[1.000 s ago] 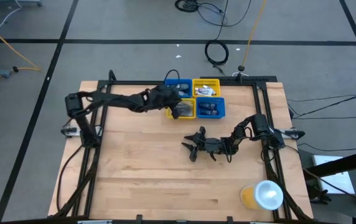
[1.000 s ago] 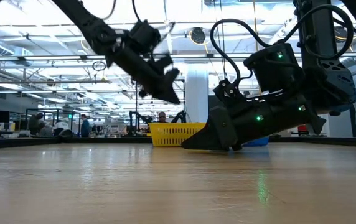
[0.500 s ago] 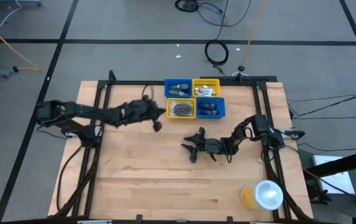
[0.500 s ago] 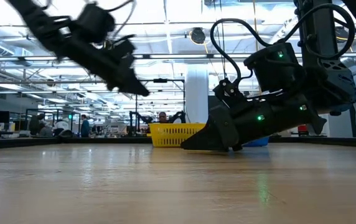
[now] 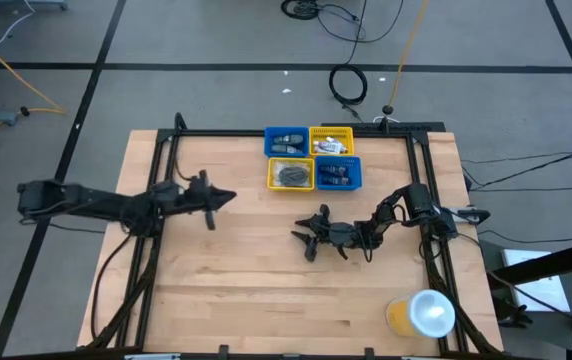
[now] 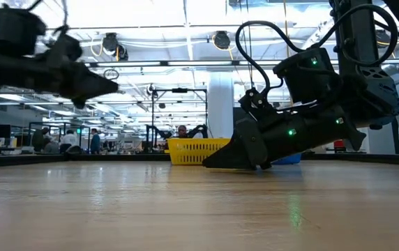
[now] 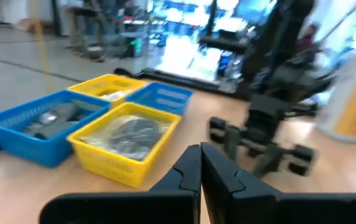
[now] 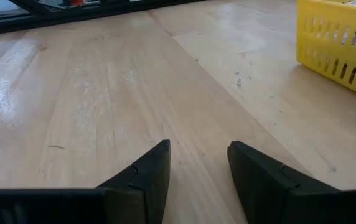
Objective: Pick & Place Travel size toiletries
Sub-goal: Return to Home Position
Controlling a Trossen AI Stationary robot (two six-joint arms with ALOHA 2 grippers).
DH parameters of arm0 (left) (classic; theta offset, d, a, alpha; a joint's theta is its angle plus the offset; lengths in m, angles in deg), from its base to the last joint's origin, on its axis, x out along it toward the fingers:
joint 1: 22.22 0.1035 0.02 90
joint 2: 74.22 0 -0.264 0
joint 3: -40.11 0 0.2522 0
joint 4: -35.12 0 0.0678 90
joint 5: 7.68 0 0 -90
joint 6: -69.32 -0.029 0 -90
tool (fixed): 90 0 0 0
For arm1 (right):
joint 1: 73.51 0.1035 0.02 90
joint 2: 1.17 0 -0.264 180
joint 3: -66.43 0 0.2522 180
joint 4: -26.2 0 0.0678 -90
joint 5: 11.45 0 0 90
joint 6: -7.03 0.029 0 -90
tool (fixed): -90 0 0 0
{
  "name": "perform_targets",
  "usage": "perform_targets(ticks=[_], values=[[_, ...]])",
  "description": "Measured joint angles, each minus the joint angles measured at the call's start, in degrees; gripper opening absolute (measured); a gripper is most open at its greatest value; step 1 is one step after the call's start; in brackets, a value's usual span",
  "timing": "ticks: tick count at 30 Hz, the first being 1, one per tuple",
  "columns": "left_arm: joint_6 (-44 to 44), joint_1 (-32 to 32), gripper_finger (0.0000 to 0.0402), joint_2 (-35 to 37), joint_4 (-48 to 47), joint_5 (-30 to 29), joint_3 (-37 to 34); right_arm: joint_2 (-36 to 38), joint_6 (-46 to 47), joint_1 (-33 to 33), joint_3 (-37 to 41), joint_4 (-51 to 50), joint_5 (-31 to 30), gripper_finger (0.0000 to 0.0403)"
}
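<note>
The travel size toiletries lie sorted in four small bins at the table's far edge. Dark wrapped pieces [image 5: 291,175] fill the near yellow bin [image 7: 125,140], grey items sit in a blue bin [image 5: 286,141], white ones in the far yellow bin [image 5: 331,145], and dark blue tubes [image 5: 338,174] in the other blue bin. My left gripper [image 5: 224,197] [image 7: 200,165] hangs shut and empty above the table's left part, level and pointing toward the bins. My right gripper [image 5: 304,236] [image 8: 196,163] rests open and empty on the wood near the table's middle.
A big yellow cup with a white lid [image 5: 421,314] stands at the near right corner. A black frame [image 5: 296,133] borders the table. Bare wood [image 5: 246,290] stretches across the near half. The right arm [image 7: 265,127] lies low, just near of the bins.
My left arm has drawn back from over the near yellow bin toward the table's left edge. Its gripper has turned from slanting down to level. The right arm has kept still.
</note>
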Motion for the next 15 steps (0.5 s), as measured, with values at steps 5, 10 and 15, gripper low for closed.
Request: perform_targets(ticks=[5,10,15], values=[[-0.2,-1.5,0.0006,11.0,-9.2,4.4,-0.4,0.0,0.1,0.0,0.0,-0.1,0.0,0.0155],[-2.1,-2.5,0.0002,19.6,-17.5,9.4,-0.4,0.0,0.1,0.0,0.0,0.0,0.0,0.0155],[-3.0,-3.2,0.0002,28.8,-28.5,10.0,-0.3,0.0,0.1,0.0,0.0,0.0,0.1,0.0155]])
